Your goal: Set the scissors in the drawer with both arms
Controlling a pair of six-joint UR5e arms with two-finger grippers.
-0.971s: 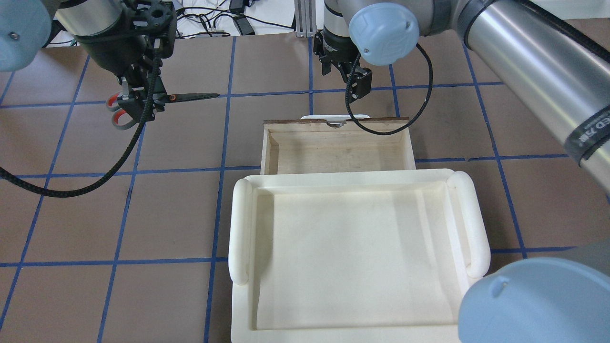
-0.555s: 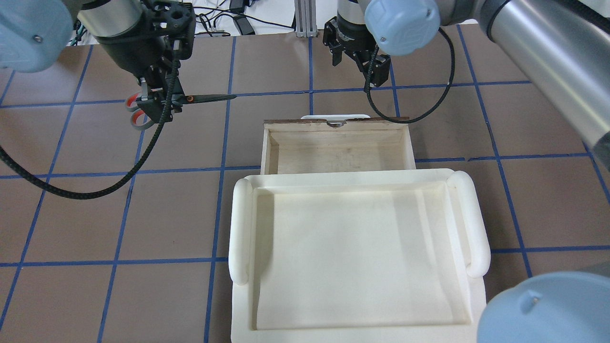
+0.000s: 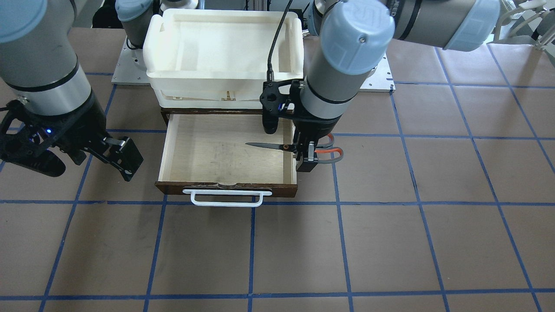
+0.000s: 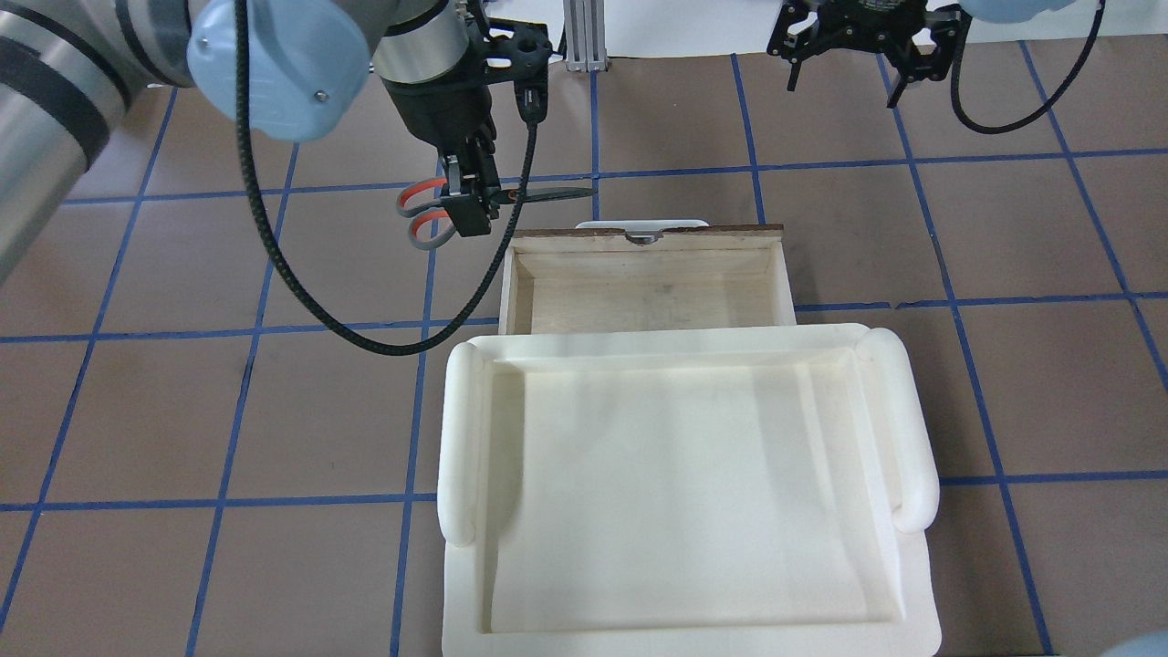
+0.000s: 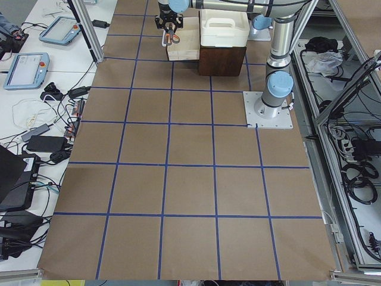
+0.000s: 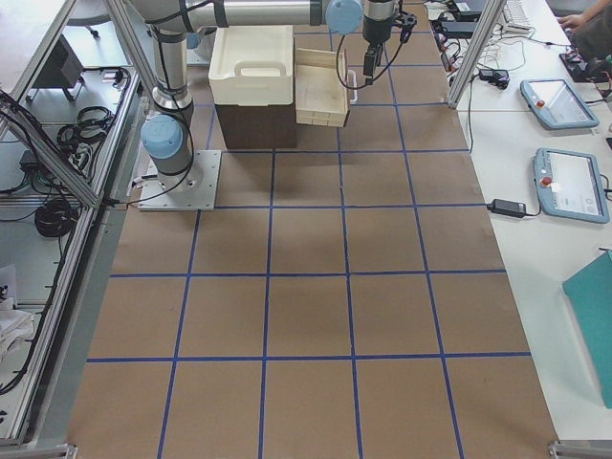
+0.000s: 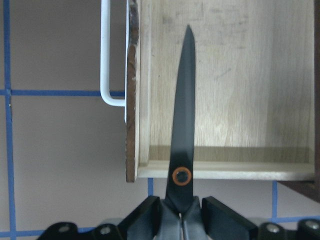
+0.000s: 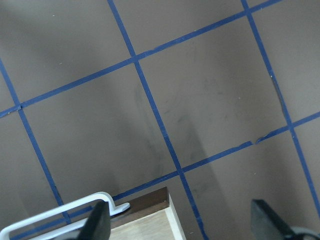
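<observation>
My left gripper (image 4: 470, 199) is shut on the scissors (image 4: 425, 215), gripping them at the pivot. It holds them level above the table at the open drawer's (image 4: 639, 292) side wall. In the front-facing view the dark blades (image 3: 269, 146) reach over the drawer's pale interior (image 3: 208, 147), while the grey-and-orange handles (image 3: 330, 151) stay outside it. The left wrist view shows the blade (image 7: 183, 120) pointing across the drawer floor (image 7: 245, 75). My right gripper (image 4: 849, 68) is open and empty, away from the drawer beyond its white bar handle (image 3: 226, 198). Its fingers (image 8: 97, 222) stand wide apart.
A white foam tray (image 4: 684, 484) sits on the cabinet above the drawer and hides the drawer's rear part in the overhead view. The brown table has blue tape grid lines (image 4: 949, 301). The left gripper's black cable (image 4: 301, 292) hangs over the table.
My left gripper has carried the scissors to the right, up to the drawer's side. My right gripper has moved right and farther away from the drawer handle.
</observation>
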